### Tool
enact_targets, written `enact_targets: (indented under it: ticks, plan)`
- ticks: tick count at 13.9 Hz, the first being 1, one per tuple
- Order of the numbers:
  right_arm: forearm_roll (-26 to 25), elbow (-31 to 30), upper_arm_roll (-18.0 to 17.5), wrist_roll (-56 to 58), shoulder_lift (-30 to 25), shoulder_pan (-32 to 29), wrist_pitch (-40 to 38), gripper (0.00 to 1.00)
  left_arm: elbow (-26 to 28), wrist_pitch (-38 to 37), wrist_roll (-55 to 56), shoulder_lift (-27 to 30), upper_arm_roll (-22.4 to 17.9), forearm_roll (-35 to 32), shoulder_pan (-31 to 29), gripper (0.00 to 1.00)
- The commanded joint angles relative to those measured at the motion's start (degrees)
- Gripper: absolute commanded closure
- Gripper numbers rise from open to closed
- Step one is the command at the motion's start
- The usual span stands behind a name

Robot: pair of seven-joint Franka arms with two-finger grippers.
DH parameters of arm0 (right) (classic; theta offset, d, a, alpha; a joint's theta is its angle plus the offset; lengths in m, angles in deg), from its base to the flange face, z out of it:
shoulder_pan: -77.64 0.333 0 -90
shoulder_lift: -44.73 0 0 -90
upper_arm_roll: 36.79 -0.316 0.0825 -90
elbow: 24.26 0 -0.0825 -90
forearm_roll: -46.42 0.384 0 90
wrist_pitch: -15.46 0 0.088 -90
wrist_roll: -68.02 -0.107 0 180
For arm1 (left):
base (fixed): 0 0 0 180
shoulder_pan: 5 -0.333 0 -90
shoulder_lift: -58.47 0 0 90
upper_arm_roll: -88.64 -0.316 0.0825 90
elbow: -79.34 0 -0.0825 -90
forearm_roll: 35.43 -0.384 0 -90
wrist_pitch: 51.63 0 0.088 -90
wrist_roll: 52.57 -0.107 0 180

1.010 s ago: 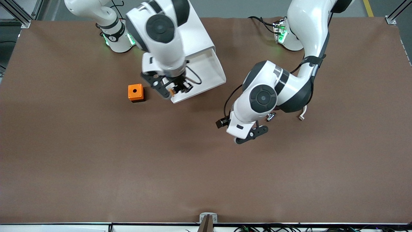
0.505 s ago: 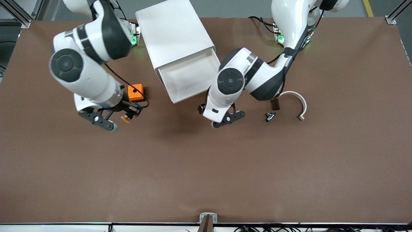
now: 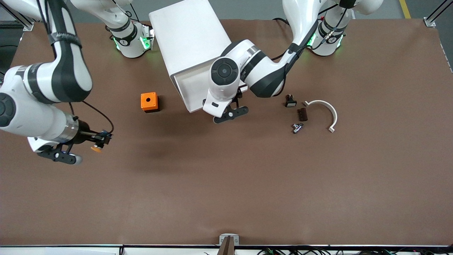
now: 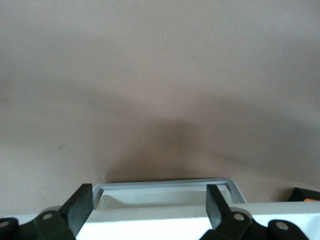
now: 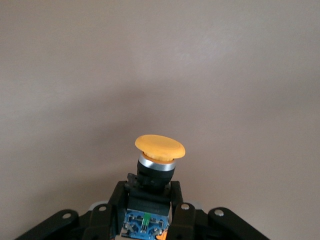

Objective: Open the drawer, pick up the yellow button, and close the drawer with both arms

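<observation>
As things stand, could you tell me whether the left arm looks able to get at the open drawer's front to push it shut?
Probably yes. The left gripper is open and hangs right at the front of the drawer, with nothing between them. The right gripper holds the button over bare table, well out of the way.

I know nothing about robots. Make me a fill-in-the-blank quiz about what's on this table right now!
1. The right end effector is shut on the ____.
2. The left end effector, fingers open, is at the front of the ____.
3. The cube beside the cabinet is colored ____.

Missing words: button; drawer; orange
</observation>
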Motion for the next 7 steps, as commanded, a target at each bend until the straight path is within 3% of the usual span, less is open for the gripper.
enact_targets:
  ticks: [1,7]
  plan:
    - [-0.55,-4.91,-1.14,8.94,0.68,-5.10,6.84,1.00,1.07,0.61,1.41,0.18,0.08,1.78,1.48,0.01]
    - [-0.73,-6.94,-1.13,24.33,8.41,-14.77,18.19,1.00,2.73,0.61,2.73,0.18,0.08,12.25,2.71,0.01]
